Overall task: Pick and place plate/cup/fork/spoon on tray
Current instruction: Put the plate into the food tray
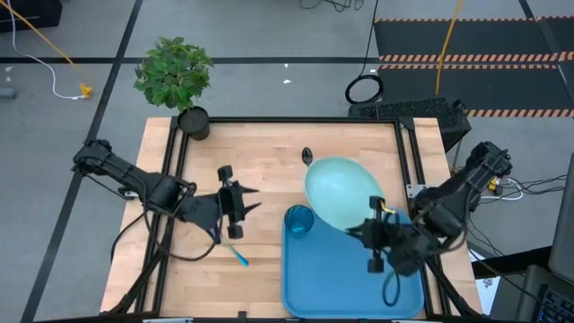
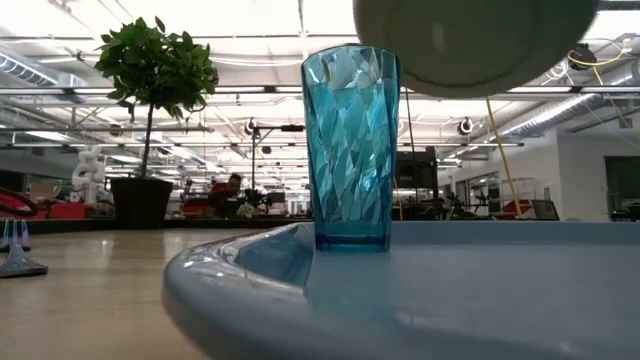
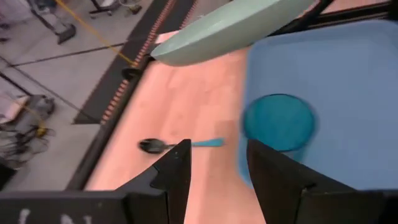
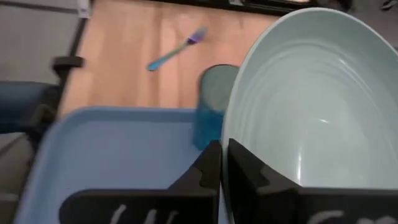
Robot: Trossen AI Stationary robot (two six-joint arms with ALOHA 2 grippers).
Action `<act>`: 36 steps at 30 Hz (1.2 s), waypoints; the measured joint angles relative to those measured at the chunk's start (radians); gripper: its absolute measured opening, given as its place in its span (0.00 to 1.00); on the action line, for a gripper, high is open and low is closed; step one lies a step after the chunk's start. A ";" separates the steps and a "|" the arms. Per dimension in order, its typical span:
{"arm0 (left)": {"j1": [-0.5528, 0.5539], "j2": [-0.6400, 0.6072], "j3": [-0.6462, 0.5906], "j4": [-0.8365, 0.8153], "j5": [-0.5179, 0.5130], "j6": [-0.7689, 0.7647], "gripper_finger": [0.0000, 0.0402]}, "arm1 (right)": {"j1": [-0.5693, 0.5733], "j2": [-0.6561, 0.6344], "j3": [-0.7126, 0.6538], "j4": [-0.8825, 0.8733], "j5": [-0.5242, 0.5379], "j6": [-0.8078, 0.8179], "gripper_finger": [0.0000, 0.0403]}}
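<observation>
The pale mint-green plate (image 1: 339,190) is in the air over the blue tray's (image 1: 350,278) far edge, tilted, held by my right gripper (image 1: 371,222). The teal cup (image 1: 299,221) stands upright on its base in the tray's far left corner. The spoon (image 1: 307,157) lies on the table beyond the plate; its dark bowl shows, and the left wrist view shows its blue handle (image 3: 208,143). The fork (image 1: 240,257) lies on the table left of the tray. My left gripper (image 1: 251,203) is open and empty above the table, left of the cup. My right gripper pinches the plate's rim (image 4: 231,134) between its two fingers (image 4: 211,163), at the plate's side nearest the table's near right corner. The fingers come from over the tray, slanting toward the far left. The plate is lifted clear, tilted, above the cup's height (image 2: 470,45).
A potted plant (image 1: 179,76) in a black pot stands at the table's far left corner. Black frame rails (image 1: 296,120) run along the table's edges. Bare wood (image 1: 206,269) lies left of the tray, and most of the tray's floor (image 4: 112,155) is bare.
</observation>
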 joint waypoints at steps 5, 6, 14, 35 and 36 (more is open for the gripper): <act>-0.067 0.034 0.000 -0.002 0.000 -0.070 0.39 | 0.103 0.024 0.000 -0.013 -0.003 0.154 0.00; -0.082 0.039 0.000 -0.005 0.000 -0.088 0.39 | 0.121 0.031 0.000 -0.015 -0.006 0.187 0.00; -0.164 0.089 0.000 -0.018 -0.001 -0.213 0.39 | 0.221 0.118 0.000 -0.025 -0.108 0.430 0.00; -0.242 0.194 0.000 -0.015 0.002 -0.380 0.39 | 0.205 0.418 0.000 0.214 -0.236 0.415 0.00; -0.245 0.192 0.000 -0.017 0.002 -0.387 0.39 | 0.199 0.430 0.000 0.225 -0.246 0.408 0.00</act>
